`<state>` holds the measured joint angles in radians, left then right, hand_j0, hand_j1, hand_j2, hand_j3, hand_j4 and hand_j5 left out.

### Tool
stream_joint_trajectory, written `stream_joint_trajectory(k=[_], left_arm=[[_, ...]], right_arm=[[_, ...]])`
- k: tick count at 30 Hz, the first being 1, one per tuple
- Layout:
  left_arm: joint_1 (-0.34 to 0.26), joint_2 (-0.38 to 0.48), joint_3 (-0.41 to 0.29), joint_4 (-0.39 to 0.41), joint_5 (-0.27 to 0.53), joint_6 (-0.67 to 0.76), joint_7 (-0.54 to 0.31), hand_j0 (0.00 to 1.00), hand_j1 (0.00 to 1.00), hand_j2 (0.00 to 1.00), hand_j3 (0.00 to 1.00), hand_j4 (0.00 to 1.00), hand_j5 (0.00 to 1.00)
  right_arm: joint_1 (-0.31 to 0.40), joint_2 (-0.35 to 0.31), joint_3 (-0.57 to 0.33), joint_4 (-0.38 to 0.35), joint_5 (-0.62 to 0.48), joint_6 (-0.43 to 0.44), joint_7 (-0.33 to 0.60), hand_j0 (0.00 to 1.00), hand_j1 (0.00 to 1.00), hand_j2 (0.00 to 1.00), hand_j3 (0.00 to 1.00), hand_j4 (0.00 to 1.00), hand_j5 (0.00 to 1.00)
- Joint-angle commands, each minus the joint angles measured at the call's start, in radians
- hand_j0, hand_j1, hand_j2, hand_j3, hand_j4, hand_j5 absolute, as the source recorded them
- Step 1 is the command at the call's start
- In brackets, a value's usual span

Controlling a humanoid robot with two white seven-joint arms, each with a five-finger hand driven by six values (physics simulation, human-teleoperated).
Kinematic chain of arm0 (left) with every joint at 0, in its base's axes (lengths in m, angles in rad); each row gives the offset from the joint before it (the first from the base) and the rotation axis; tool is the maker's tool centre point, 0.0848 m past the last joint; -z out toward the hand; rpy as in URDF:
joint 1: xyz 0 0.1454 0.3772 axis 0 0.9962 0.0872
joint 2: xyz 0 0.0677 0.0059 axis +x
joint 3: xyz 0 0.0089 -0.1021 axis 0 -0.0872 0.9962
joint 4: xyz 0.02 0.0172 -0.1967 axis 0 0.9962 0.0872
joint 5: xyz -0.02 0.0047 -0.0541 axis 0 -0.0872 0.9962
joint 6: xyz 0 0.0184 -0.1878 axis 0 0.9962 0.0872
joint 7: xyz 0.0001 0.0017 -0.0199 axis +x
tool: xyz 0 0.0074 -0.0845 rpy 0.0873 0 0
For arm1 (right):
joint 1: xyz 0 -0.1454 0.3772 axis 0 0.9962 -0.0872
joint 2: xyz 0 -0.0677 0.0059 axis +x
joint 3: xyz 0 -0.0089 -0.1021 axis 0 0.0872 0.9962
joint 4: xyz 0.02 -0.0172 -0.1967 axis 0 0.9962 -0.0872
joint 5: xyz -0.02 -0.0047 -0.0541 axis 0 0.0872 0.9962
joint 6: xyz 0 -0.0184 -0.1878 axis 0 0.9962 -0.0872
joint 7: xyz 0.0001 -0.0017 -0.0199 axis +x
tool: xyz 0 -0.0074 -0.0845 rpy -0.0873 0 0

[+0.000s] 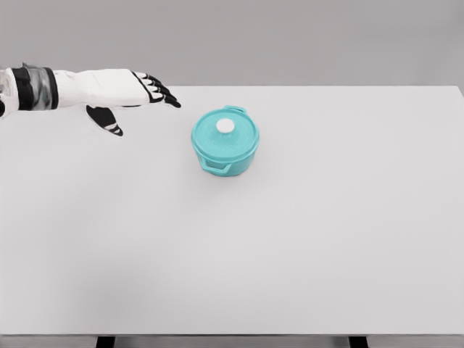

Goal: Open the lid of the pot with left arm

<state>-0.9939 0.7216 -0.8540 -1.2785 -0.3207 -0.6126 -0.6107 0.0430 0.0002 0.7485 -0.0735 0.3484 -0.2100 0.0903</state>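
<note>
The pot (225, 142) sits on the counter (290, 246) with its lid (225, 135) on. It is to the right of the left robot hand (138, 98), near it. The robot hand is open, holding nothing

Left hand (129, 94) outstretched from the left — fingers spread, thumb hanging down.
</note>
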Motion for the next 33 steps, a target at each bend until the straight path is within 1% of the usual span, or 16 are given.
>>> stream_joint_trajectory(k=[1,3,5,7,9,11,13,15,16,19,21,22,24,28,30,33], left_arm=[[-0.014,-0.045,-0.071,0.008,0.011,0.002,0.0,1.0,1.0,1.0,1.0,1.0,1.0],[-0.06,-0.073,-0.076,0.016,0.008,0.002,0.0,1.0,1.0,1.0,1.0,1.0,1.0],[-0.075,-0.079,-0.076,0.011,0.008,0.002,0.0,1.0,1.0,1.0,1.0,1.0,1.0],[-0.1,-0.129,-0.077,0.027,0.002,0.002,0.0,1.0,1.0,1.0,1.0,1.0,1.0],[-0.114,-0.203,-0.086,0.111,-0.017,0.002,0.0,1.0,1.0,1.0,1.0,1.0,1.0],[-0.135,-0.226,-0.106,0.119,-0.034,0.002,0.0,1.0,1.0,1.0,1.0,1.0,1.0],[-0.138,-0.24,-0.105,0.12,-0.037,0.002,0.0,1.0,1.0,1.0,1.0,1.0,1.0],[-0.135,-0.248,-0.106,0.126,-0.08,0.002,0.0,1.0,1.0,1.0,1.0,1.0,1.0],[-0.13,-0.277,-0.108,0.143,-0.081,0.002,0.002,1.0,1.0,1.0,1.0,1.0,1.0],[-0.135,-0.289,-0.109,0.166,-0.083,0.002,0.002,1.0,1.0,1.0,1.0,1.0,1.0],[-0.14,-0.318,-0.111,0.2,-0.09,0.002,0.0,1.0,1.0,1.0,1.0,1.0,1.0],[-0.143,-0.347,-0.111,0.252,-0.126,0.002,0.0,1.0,1.0,1.0,1.0,1.0,1.0],[-0.143,-0.358,-0.111,0.278,-0.139,0.002,0.002,1.0,1.0,1.0,1.0,1.0,1.0],[-0.143,-0.383,-0.126,0.278,-0.144,0.002,0.002,1.0,1.0,1.0,1.0,1.0,1.0],[-0.141,-0.407,-0.126,0.281,-0.172,0.002,0.002,0.98,0.98,0.98,0.98,0.98,0.98],[-0.143,-0.456,-0.125,0.361,-0.201,0.002,0.002,0.95,0.95,0.95,0.95,0.95,0.95]], right_arm=[[0.0,0.0,0.0,0.0,0.0,0.0,0.0,1.0,1.0,1.0,1.0,1.0,1.0],[0.0,0.0,0.0,0.0,0.0,0.0,0.0,1.0,1.0,1.0,1.0,1.0,1.0],[0.0,0.0,0.0,0.0,0.0,0.0,0.0,1.0,1.0,1.0,1.0,1.0,1.0],[0.0,0.0,0.0,0.0,0.0,0.0,0.0,1.0,1.0,1.0,1.0,1.0,1.0],[0.0,0.0,0.0,0.0,0.0,0.0,0.0,1.0,1.0,1.0,1.0,1.0,1.0],[0.0,0.0,0.0,0.0,0.0,0.0,0.0,1.0,1.0,1.0,1.0,1.0,1.0],[0.0,0.0,0.0,0.0,0.0,0.0,0.0,1.0,1.0,1.0,1.0,1.0,1.0],[0.0,0.0,0.0,0.0,0.0,0.0,0.0,1.0,1.0,1.0,1.0,1.0,1.0],[0.0,0.0,0.0,0.0,0.0,0.0,0.0,1.0,1.0,1.0,1.0,1.0,1.0],[0.0,0.0,0.0,0.0,0.0,0.0,0.0,1.0,1.0,1.0,1.0,1.0,1.0],[0.0,0.0,0.0,0.0,0.0,0.0,0.0,1.0,1.0,1.0,1.0,1.0,1.0],[0.0,0.0,0.0,0.0,0.0,0.0,0.0,1.0,1.0,1.0,1.0,1.0,1.0],[0.0,0.0,0.0,0.0,0.0,0.0,0.0,1.0,1.0,1.0,1.0,1.0,1.0],[0.0,0.0,0.0,0.0,0.0,0.0,0.0,1.0,1.0,1.0,1.0,1.0,1.0],[0.0,0.0,0.0,0.0,0.0,0.0,0.0,1.0,1.0,1.0,1.0,1.0,1.0],[0.0,0.0,0.0,0.0,0.0,0.0,0.0,1.0,1.0,1.0,1.0,1.0,1.0]])
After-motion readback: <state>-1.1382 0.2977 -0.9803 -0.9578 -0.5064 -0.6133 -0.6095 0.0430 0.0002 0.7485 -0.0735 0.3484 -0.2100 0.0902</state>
